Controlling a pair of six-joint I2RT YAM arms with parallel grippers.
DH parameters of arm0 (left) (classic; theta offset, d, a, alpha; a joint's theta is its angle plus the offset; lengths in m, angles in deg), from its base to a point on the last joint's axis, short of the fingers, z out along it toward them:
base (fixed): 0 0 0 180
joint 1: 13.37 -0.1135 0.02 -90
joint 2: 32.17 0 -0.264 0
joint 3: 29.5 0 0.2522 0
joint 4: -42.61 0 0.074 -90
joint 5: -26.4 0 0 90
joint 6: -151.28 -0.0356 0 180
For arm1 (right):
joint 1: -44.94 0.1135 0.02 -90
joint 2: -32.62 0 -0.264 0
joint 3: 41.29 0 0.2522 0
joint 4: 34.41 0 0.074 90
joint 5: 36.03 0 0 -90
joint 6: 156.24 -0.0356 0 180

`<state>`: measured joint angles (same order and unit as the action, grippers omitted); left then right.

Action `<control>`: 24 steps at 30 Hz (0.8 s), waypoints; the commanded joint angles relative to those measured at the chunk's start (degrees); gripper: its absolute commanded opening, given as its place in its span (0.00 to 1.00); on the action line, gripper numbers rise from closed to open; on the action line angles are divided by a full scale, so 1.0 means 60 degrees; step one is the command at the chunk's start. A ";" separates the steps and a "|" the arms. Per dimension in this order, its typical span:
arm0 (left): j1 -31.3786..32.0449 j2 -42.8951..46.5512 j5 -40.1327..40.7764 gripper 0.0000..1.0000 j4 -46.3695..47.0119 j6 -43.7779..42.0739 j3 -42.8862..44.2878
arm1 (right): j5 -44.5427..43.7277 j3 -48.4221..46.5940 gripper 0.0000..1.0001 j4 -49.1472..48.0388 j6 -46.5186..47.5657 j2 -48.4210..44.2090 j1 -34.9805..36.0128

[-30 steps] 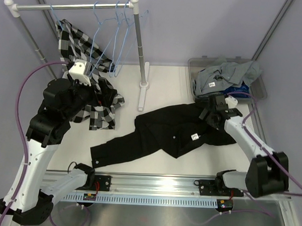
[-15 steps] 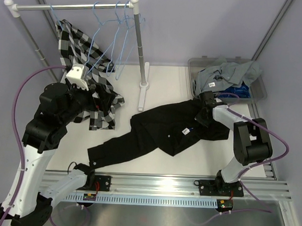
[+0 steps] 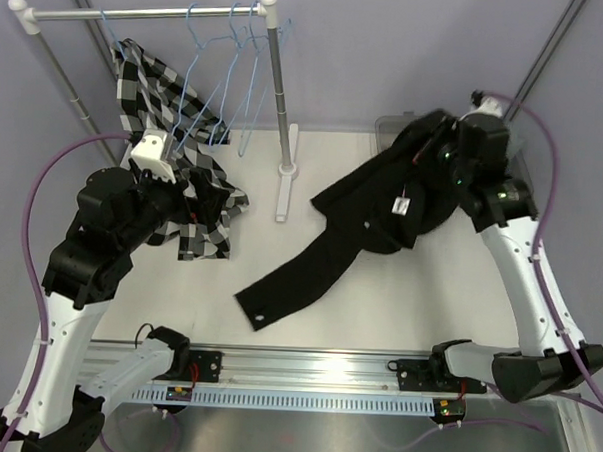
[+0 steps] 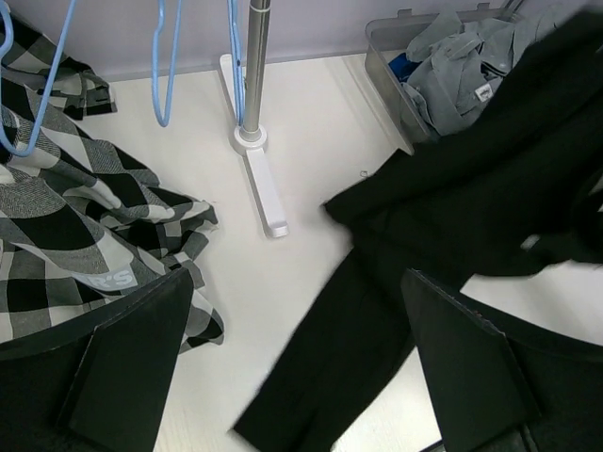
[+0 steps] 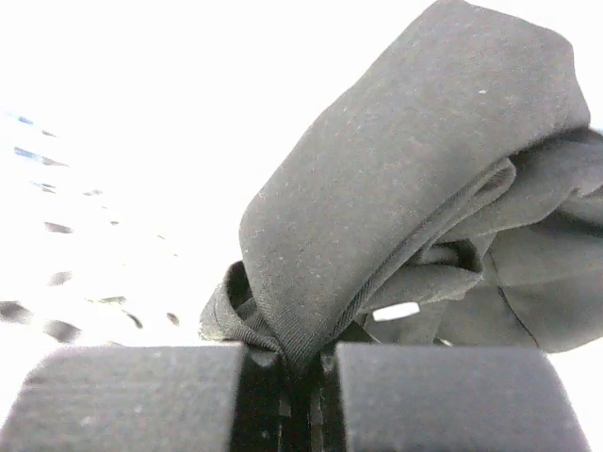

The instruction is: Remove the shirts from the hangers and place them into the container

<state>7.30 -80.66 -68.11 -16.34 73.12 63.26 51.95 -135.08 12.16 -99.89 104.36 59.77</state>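
Observation:
My right gripper [image 5: 287, 353] is shut on a fold of the plain black shirt [image 3: 383, 200] and holds it raised over the container [image 4: 386, 85], which is mostly hidden in the top view. One black sleeve [image 3: 278, 295] trails down to the table. A grey shirt [image 4: 462, 56] and a bit of blue fabric [image 4: 403, 64] lie in the container. The black-and-white check shirt [image 3: 197, 211] hangs on a light-blue hanger [image 3: 191, 111] and spills onto the table. My left gripper [image 4: 297, 278] is open beside it, holding nothing.
Several bare light-blue hangers [image 3: 239, 43] hang from the silver rail [image 3: 141, 15]. Its upright post [image 3: 277, 95] and white foot [image 3: 285, 175] stand between the two arms. Purple cables loop off both arms.
My right gripper closed on the black shirt and rose with it towards the back right, pulling the body of the shirt off the table. The left arm barely moved.

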 commanded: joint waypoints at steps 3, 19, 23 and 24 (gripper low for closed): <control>-0.0031 -0.0034 -0.0200 0.99 0.0075 -0.0010 0.0354 | 0.0293 -0.4644 0.00 0.0609 0.1183 0.1088 -0.0493; -0.0031 0.0128 -0.0171 0.99 0.0061 0.0371 -0.0085 | 0.0383 -1.1054 0.00 -0.4574 0.1008 0.5459 -0.3202; -0.0031 0.0098 -0.0156 0.99 -0.0012 0.0371 -0.0130 | 0.0410 -1.0496 0.00 -0.4883 0.0892 0.5620 -0.3977; -0.0031 0.0098 -0.0141 0.99 -0.0012 0.0371 -0.0130 | 0.0555 -1.0393 0.00 -0.5072 0.0659 0.5766 -0.4154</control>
<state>7.30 -80.53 -68.13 -17.63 74.85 63.13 55.19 -197.99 -7.64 -93.81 139.33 37.76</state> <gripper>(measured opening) 0.988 0.056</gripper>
